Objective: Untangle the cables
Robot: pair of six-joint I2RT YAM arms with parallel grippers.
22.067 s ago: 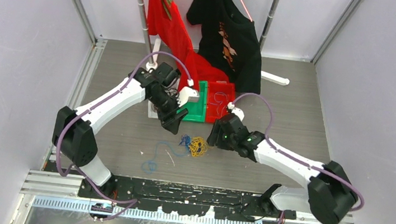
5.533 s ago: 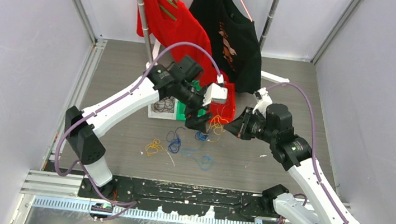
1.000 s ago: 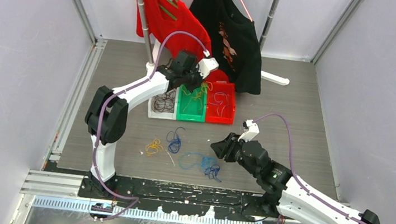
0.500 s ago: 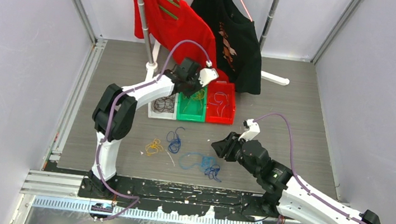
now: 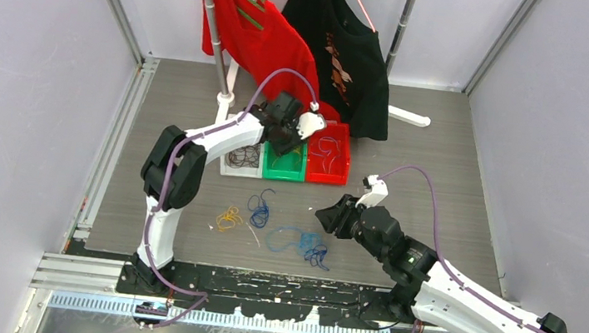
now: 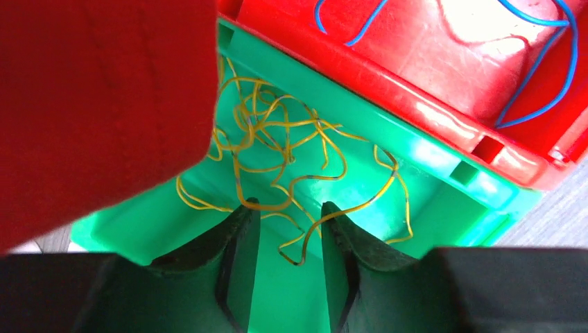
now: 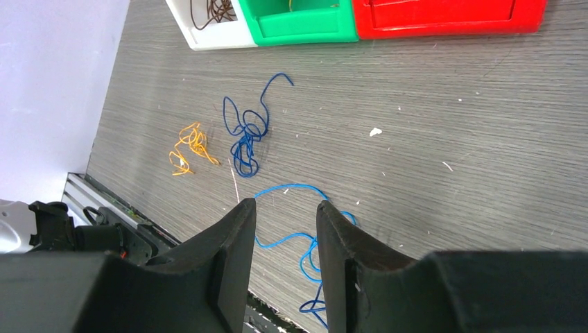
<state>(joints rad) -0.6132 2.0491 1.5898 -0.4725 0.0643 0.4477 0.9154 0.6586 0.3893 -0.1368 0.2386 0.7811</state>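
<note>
Over the green bin (image 6: 430,166), my left gripper (image 6: 289,208) hangs with its jaws spread and nothing pinched. Loose yellow cables (image 6: 277,149) lie in that bin just beneath, and a red bin (image 6: 430,62) sits right beside it. My right gripper (image 7: 285,208) is spread too and empty above the tabletop (image 7: 451,139), with a light blue cable (image 7: 284,187) below it and a dark blue cable (image 7: 246,135) and an orange cable (image 7: 188,147) lying apart.

Clad in white shells between bulky black joints, left arm (image 5: 220,131) and right arm (image 5: 460,298) alike. Trailed by a thin purple hose (image 5: 434,212) along each. Tipped in matte black, left tool (image 6: 288,205) and right tool (image 7: 285,204), two tapered fingers apiece. Capped at the wrist with a small white block (image 5: 370,189).
</note>
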